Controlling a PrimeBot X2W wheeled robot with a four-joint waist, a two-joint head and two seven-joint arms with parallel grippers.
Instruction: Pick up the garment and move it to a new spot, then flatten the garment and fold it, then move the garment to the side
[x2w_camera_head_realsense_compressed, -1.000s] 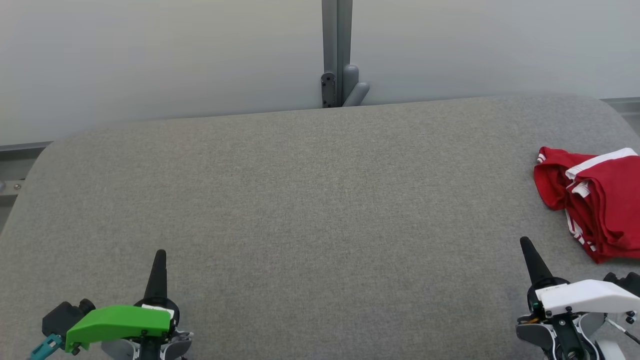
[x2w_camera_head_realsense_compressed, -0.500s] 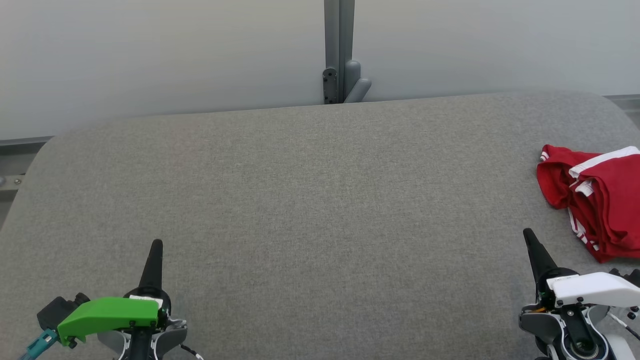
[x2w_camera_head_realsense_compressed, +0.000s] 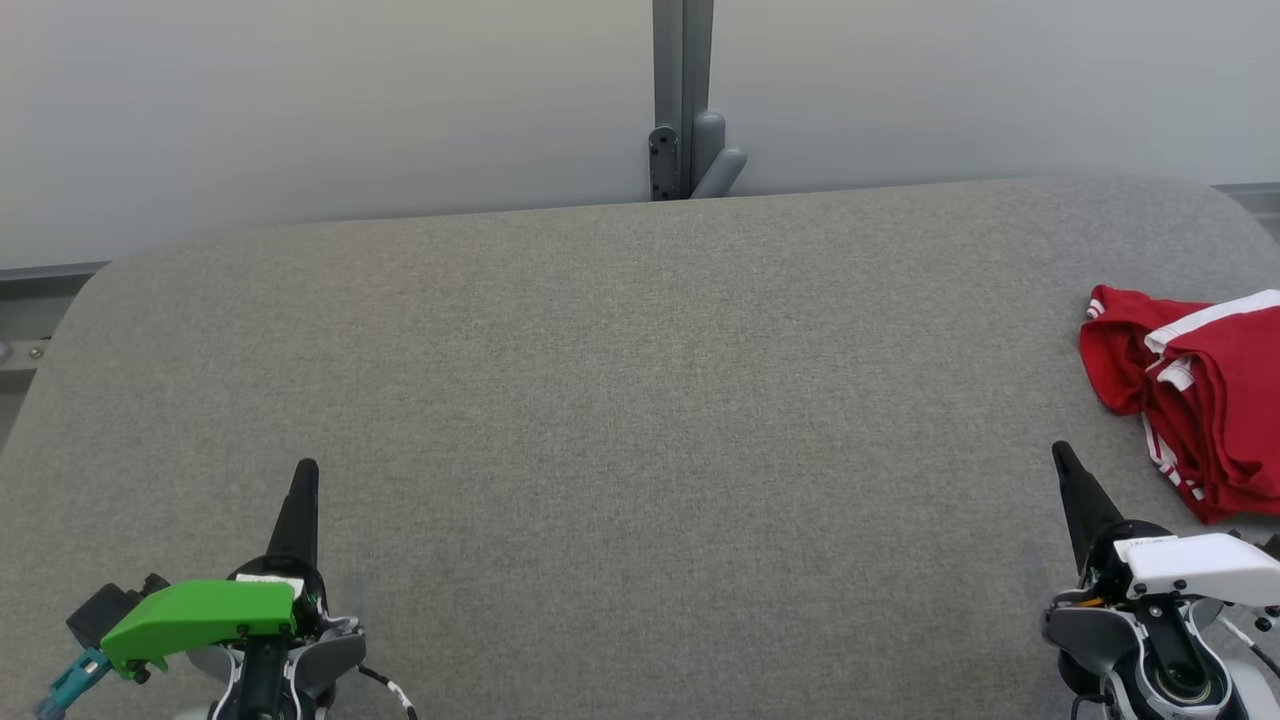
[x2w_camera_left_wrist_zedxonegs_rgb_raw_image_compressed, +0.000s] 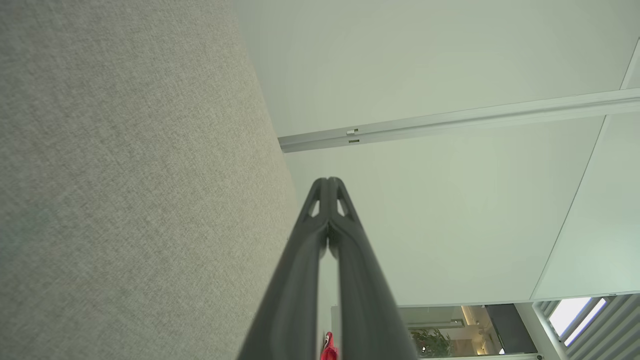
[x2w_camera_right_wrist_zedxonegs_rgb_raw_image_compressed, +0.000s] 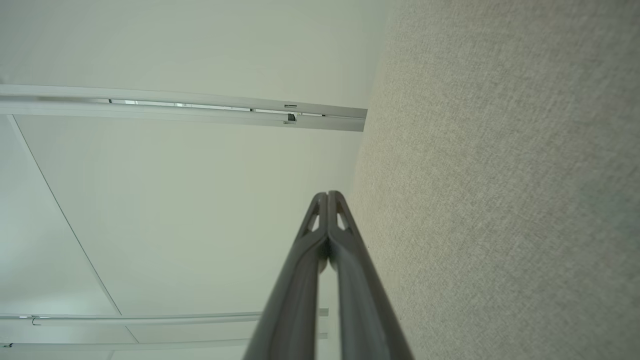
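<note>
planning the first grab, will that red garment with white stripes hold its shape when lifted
The folded red garment with white stripes lies in soft folds, so it will probably go limp and hang from the pinch. It looks thin, so likely light. Pushed across the grey fabric table, it would probably bunch, not slide.

Left gripper (x2w_camera_head_realsense_compressed: 305, 470), long dark tapered fingers: jaws pressed together, nothing between (tips meet in wrist view). Green plastic wrist cover (x2w_camera_head_realsense_compressed: 200, 612) behind finger bases. Right gripper (x2w_camera_head_realsense_compressed: 1058, 452), same dark fingers: closed, empty, leaning slightly left. White plastic wrist cover (x2w_camera_head_realsense_compressed: 1195, 568) behind finger bases.
</note>
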